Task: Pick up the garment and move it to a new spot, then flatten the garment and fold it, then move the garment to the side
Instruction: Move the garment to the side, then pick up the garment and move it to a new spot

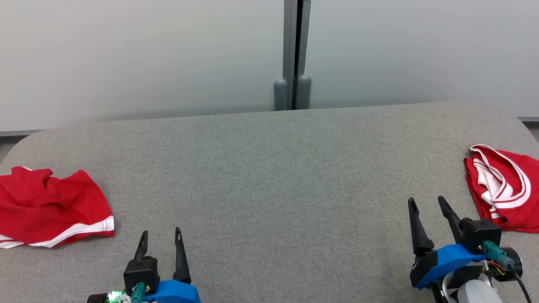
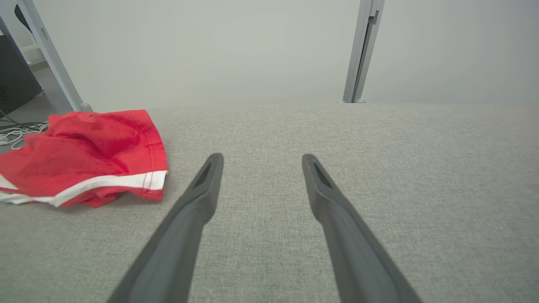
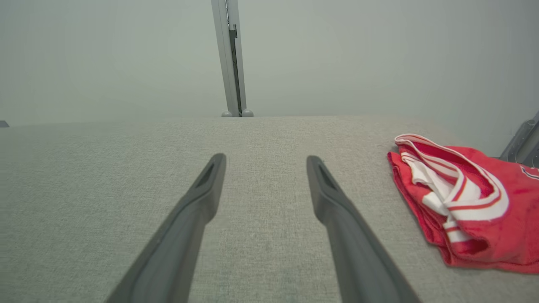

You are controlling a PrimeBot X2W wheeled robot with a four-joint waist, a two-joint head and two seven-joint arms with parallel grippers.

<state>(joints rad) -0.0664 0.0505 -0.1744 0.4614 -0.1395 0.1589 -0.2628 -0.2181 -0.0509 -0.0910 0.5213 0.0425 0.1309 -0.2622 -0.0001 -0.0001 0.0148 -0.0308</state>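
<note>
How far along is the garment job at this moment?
Only one garment looks done: the left red garment lies crumpled and the right red garment folded, at opposite edges of the grey surface. Nothing is in hand: left gripper and right gripper hover open, empty. Picking up, flattening, folding and setting aside are all left for the crumpled one.

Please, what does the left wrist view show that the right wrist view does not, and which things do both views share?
The left wrist view gives: a crumpled red garment with a white band, lying left of the open left gripper, and loose cables at the far left edge. The right wrist view gives instead: a red garment with white striped trim, lying right of the open right gripper. Shared: the grey table, a metal post and a pale wall behind.
</note>
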